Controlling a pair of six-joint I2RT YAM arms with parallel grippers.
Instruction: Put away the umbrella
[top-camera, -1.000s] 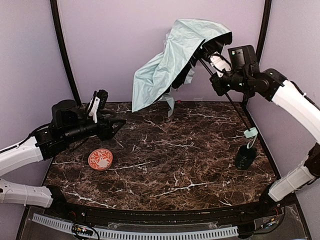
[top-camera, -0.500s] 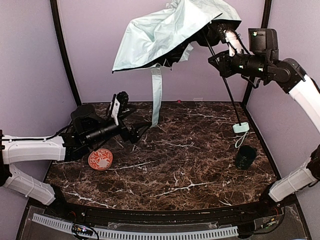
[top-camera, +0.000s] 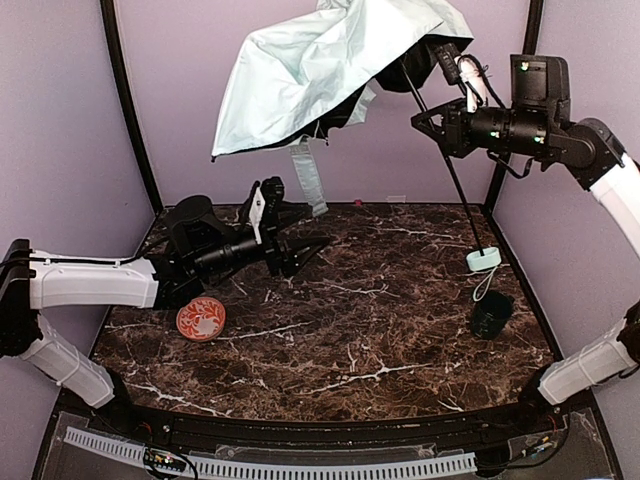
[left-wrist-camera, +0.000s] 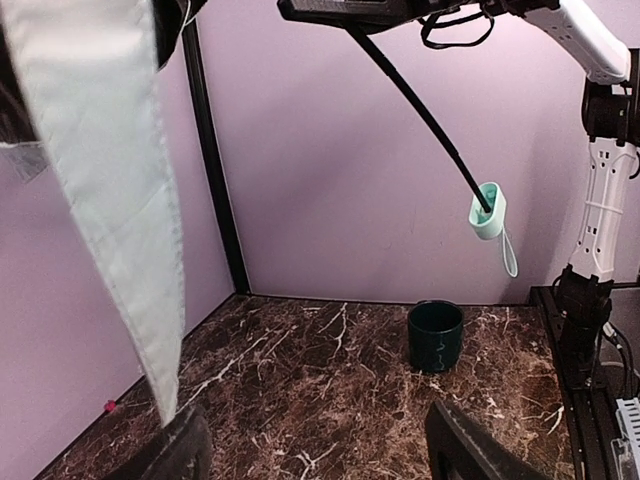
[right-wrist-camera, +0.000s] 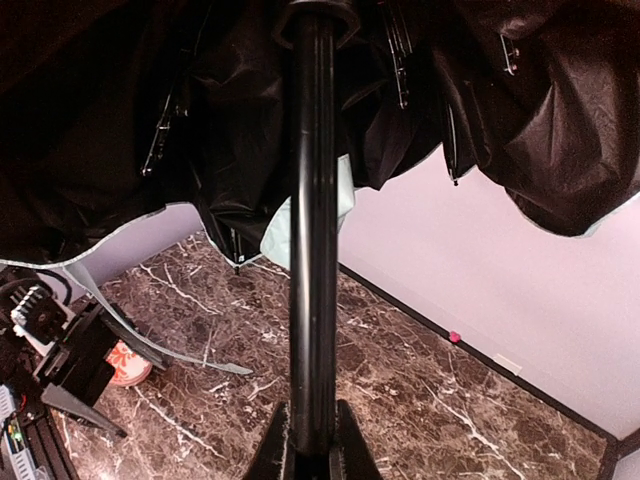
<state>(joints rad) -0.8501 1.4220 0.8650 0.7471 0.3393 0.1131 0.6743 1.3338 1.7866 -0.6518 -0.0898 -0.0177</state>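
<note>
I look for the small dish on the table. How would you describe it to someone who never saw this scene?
Take the dark marble table and go to its left half, beside the white left arm. A small round dish lies flat there. It is orange-red with a white pattern, unlike the dark green cup on the right side.

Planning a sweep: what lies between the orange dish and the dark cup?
Only bare marble table separates the orange dish and dark cup, per the top view.
</note>
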